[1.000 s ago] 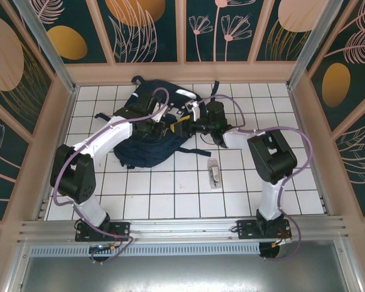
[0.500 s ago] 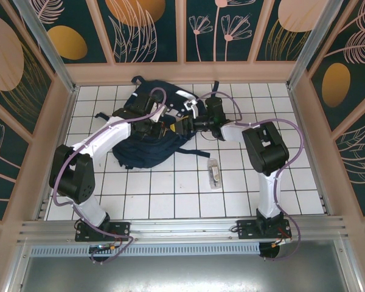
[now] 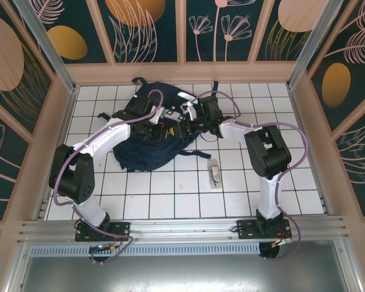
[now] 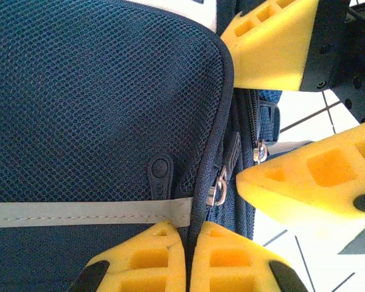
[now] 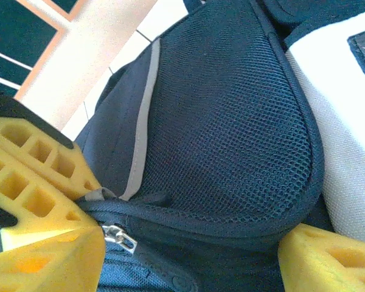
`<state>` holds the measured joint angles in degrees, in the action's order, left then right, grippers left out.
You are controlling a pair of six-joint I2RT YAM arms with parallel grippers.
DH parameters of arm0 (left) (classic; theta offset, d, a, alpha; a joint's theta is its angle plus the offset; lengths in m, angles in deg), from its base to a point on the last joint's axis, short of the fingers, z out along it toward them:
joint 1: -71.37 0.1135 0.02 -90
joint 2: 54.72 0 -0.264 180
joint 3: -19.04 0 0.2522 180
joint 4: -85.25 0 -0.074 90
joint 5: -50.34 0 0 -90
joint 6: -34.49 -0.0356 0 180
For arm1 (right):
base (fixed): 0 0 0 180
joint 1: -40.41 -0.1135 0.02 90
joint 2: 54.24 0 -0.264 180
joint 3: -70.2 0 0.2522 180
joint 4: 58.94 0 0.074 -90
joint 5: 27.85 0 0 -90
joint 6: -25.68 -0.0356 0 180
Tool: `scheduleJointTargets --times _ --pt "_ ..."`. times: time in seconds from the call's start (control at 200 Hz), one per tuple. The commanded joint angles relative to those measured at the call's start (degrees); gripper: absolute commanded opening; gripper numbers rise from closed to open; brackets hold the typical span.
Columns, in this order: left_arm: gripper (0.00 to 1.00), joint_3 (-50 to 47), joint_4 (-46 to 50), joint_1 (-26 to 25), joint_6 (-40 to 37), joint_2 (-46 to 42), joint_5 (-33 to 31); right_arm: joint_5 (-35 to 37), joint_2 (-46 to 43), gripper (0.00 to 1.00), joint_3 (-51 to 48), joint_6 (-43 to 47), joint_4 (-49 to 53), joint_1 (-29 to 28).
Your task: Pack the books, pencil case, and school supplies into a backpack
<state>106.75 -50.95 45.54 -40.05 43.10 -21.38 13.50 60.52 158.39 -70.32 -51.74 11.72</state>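
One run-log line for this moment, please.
left gripper: shut on backpack edge | right gripper: open at zipper | school supplies: on table, unpacked

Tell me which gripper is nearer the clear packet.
Right. The right gripper is over the backpack, beyond and left of the packet; the left gripper clamps the backpack farther left.

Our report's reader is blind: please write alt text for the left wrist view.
Close up, the left fingers pinch the piped mesh-pocket edge of the navy backpack, just below its grey reflective stripe. The right fingers stand open beside the metal zipper pulls.
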Motion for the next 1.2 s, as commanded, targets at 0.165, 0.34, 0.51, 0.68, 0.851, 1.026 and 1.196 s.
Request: scheduleJointTargets --times 0.165,0.34,0.51,0.68,0.851,1.026,1.196 --pt "0.0 -0.04 -15.08 -0.87 4.3 1.87 4.83 1.16 -5.21 0.69 4.24 -0.1 17.18 -4.29" --pt "0.0 -0.39 -15.69 -0.86 4.61 1.5 5.88 2.65 -9.83 0.73 0.61 -4.36 13.64 -4.42" --pt "0.0 -0.82 -16.33 -0.96 5.4 1.19 6.79 6.03 -9.73 0.74 0.62 -5.09 15.32 -4.73" --pt "0.0 -1.87 -17.71 -0.89 6.07 0.78 7.8 9.87 -12.75 0.73 -2.96 -5.11 11.88 -4.25" --pt "0.0 -1.53 -18.0 -0.98 6.48 0.75 9.81 11.35 -10.23 0.73 -3.05 -2.85 10.3 -4.27" --pt "0.0 -2.45 -17.65 -1.07 6.5 0.71 10.35 15.67 -9.61 0.74 -2.03 -2.03 7.87 -3.45" --pt "0.0 -3.46 -17.83 -1.16 6.86 -1.39 11.46 15.11 -8.8 0.75 -0.61 -1.29 7.19 -3.0"
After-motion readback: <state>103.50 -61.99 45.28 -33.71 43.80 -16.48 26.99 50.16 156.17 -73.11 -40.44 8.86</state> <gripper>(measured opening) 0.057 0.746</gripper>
